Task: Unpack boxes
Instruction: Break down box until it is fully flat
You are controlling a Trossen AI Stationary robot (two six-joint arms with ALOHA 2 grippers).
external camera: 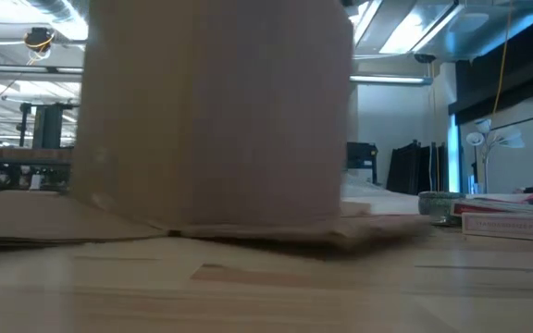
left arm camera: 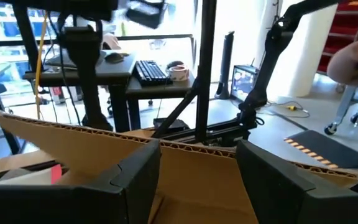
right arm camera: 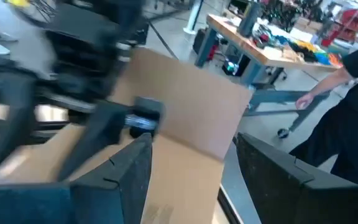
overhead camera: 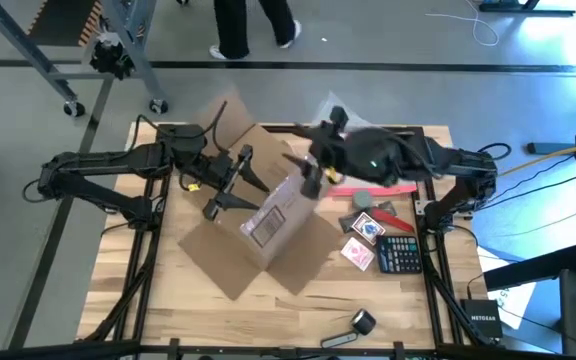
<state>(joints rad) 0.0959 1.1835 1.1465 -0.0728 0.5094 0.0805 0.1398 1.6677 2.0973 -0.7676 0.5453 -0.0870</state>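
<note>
The brown cardboard box (overhead camera: 268, 225) stands mid-table with its labelled side toward the near edge. In the low view the box (external camera: 211, 111) fills about half the frame, and loose flaps lie flat on the table at its base. My left gripper (overhead camera: 236, 192) hovers open and level at the box's left side. Its wrist view shows the corrugated box edge (left arm camera: 197, 163) just beyond the left gripper (left arm camera: 197, 186). My right gripper (overhead camera: 306, 175) hangs open above the box's far right corner. The right gripper (right arm camera: 191, 180) has a raised flap (right arm camera: 185, 106) ahead of it and nothing between its fingers.
Under the right arm lies a clear pouch with a pink-red edge (overhead camera: 373, 187). Card packs (overhead camera: 366, 228), a calculator (overhead camera: 400, 254) and a grey roll (overhead camera: 364, 322) sit right and near. A person (right arm camera: 347, 99) stands beyond the table.
</note>
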